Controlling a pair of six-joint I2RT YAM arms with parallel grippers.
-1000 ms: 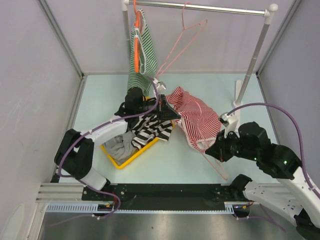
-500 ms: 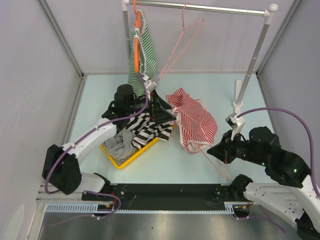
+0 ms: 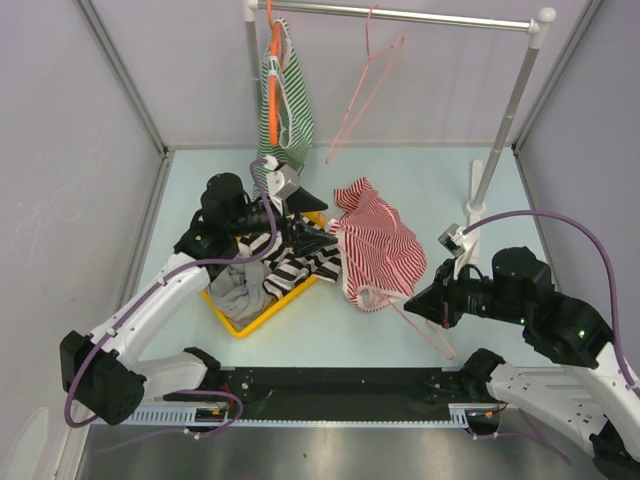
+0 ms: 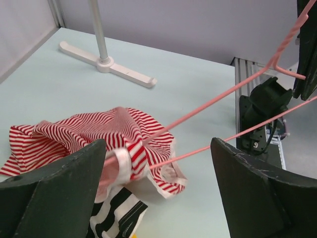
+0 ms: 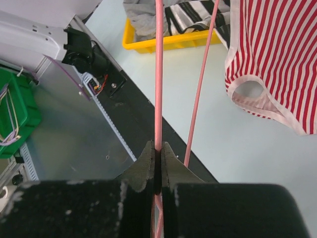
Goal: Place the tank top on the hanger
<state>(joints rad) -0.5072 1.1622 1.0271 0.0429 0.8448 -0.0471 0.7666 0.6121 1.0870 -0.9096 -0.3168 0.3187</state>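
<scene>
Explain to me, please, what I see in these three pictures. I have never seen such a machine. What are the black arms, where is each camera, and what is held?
This is a robot with a left arm and a right arm, bolted at the near edge of the table. One picture looks down from above. The other two come from a small camera on each wrist, so each shows its own fingers.

A red-and-white striped tank top hangs over the table, and on the table is a yellow tray holding a black-and-white garment and a grey cloth.

The right fingers are shut on a thin pink hanger, whose far end seems to reach into the tank top. The left fingers are wide open and hold nothing.

Behind, a rail carries a green striped top.
</scene>
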